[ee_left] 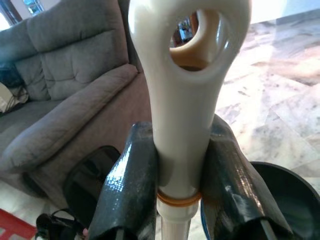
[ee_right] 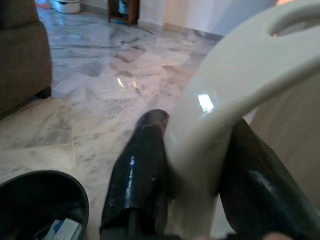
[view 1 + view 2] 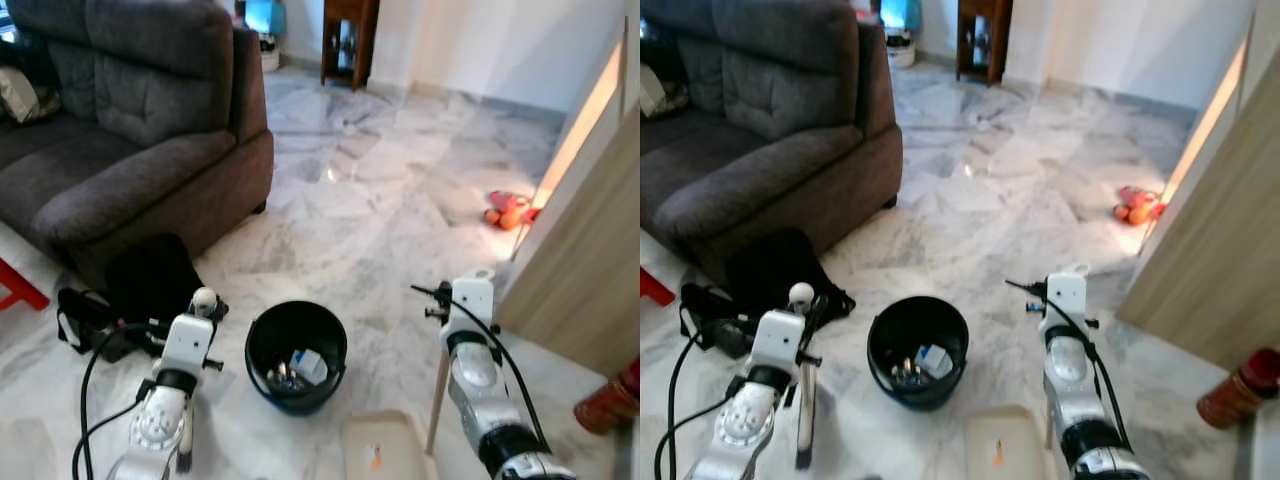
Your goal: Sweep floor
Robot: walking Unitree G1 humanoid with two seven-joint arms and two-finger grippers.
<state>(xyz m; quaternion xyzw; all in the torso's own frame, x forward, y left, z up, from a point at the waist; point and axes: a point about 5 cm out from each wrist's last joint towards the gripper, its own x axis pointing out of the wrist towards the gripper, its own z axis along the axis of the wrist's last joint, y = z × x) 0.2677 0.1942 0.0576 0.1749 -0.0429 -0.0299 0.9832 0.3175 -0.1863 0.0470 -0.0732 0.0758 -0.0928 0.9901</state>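
My left gripper is shut on the white broom handle, just below its looped end. In the eye views that handle runs down beside my left arm to a dark brush near the floor. My right gripper is shut on the cream dustpan handle. The handle's stick slants down to the cream dustpan tray on the marble floor between my arms. A black bin stands just ahead of the tray and holds scraps of rubbish.
A grey sofa fills the left side, with a black bag and straps on the floor before it. A wooden panel stands at the right, a red bottle at its foot. Orange toys lie farther back.
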